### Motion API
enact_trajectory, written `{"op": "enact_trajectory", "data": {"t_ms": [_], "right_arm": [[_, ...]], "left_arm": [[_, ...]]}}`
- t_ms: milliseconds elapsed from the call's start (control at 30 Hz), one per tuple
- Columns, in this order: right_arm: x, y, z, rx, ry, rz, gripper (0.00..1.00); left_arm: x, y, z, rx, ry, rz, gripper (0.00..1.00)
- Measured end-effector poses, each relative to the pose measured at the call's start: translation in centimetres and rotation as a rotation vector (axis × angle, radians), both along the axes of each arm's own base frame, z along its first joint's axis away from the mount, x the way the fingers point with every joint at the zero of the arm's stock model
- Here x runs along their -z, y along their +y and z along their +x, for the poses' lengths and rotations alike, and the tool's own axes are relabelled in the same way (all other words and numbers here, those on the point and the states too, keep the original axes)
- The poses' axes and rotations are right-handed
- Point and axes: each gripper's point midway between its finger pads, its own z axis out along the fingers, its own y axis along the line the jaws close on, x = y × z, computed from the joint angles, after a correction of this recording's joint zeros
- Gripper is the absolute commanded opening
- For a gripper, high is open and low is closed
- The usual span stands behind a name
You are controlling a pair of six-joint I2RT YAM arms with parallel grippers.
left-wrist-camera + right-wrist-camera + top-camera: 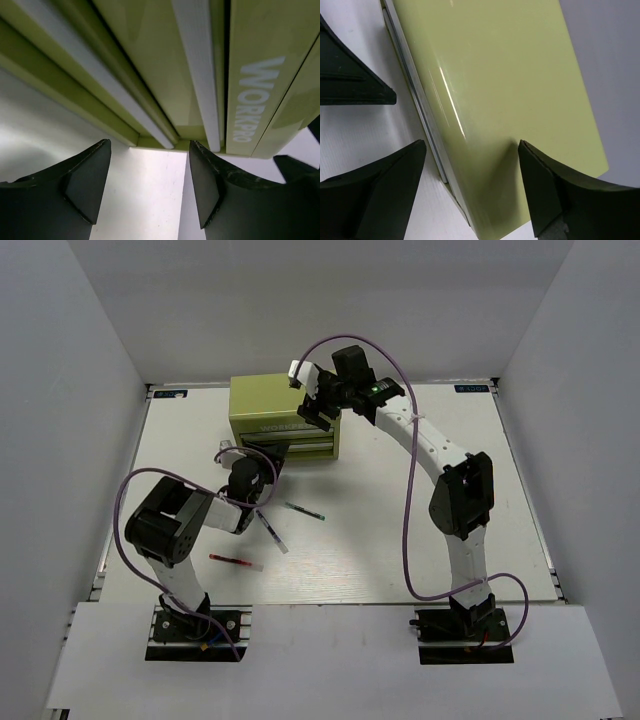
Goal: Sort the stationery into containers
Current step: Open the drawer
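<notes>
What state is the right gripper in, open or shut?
Open: the right gripper has its fingers wide apart over the chest, holding nothing.

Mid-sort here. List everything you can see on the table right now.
chest: one, olive-green with pale lettering, far middle of the table
dark pen: one, thin, on the table in front of the chest
blue-white pen: one, on the table left of the dark pen
red pen: one, on the table nearest the left arm's base
table: one, white
left tool: one, black, open and empty, at the chest's front
right tool: one, black, open and empty, over the chest's top
</notes>
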Motion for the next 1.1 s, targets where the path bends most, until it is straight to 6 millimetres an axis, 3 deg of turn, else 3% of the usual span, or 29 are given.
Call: {"op": "enact_trajectory", "data": {"t_ms": [467,1100], "right_arm": [[0.2,-0.4,0.6,0.023,-0.015,-0.015,0.60],[0.1,-0.4,0.6,0.022,-0.010,-0.011,0.60]], "left_arm": [[0.6,0.2,1.6,-0.016,0.016,-0.028,0.61],[1.7,1.4,4.0,-0.148,0.040,-0.068,0.47]]}}
